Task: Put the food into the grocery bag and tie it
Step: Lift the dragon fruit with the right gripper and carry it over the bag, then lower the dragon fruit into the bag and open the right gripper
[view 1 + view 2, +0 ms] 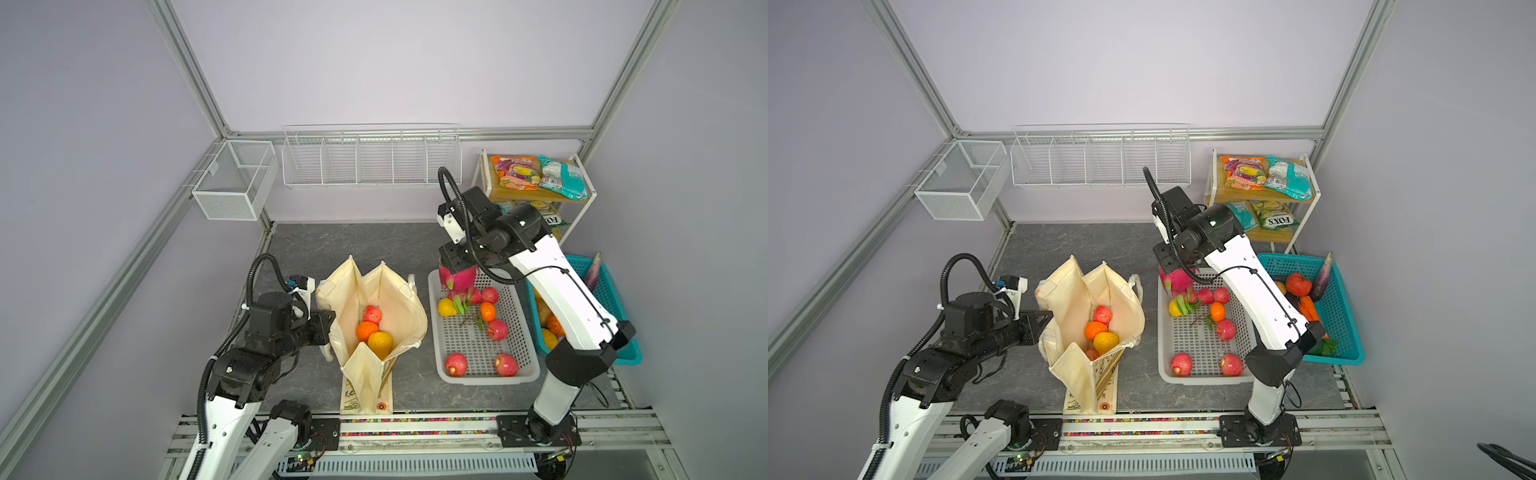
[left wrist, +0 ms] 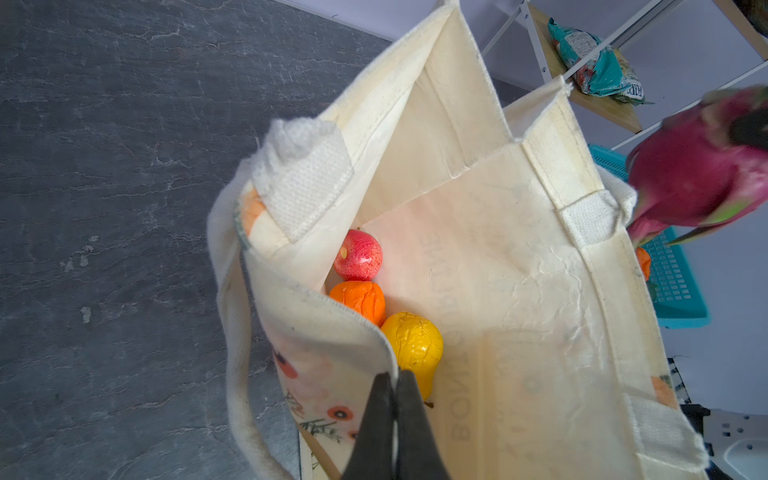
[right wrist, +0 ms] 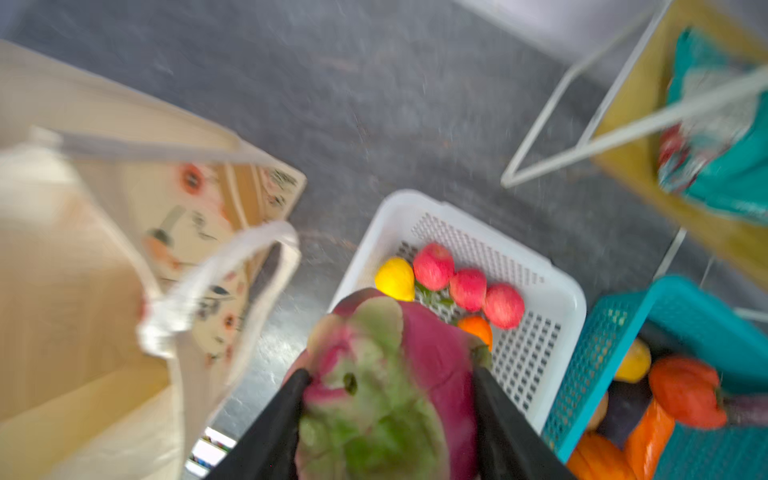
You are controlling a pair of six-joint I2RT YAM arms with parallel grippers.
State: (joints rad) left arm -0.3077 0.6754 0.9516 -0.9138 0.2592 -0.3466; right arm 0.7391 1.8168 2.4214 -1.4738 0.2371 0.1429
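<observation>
In both top views the right gripper [image 1: 457, 270] hangs over the far end of the white perforated plastic basket [image 1: 490, 379], clamped on a pink, green-scaled dragon fruit [image 1: 459, 279] beside but not yet over the cream canvas floral-print grocery bag [image 1: 390, 291]. The step in hand looks like carrying it across, and the next move calls for reaching over the open mouth before release. The left wrist view shows the left gripper [image 2: 395, 380] pinched together on the bag's rim, propping the mouth open over a red apple [image 2: 358, 254], a round orange [image 2: 359, 301] and a yellow fruit [image 2: 413, 347]. The blurred right wrist view shows the jaws pressed on either side of the dragon fruit, the bag off to one side.
</observation>
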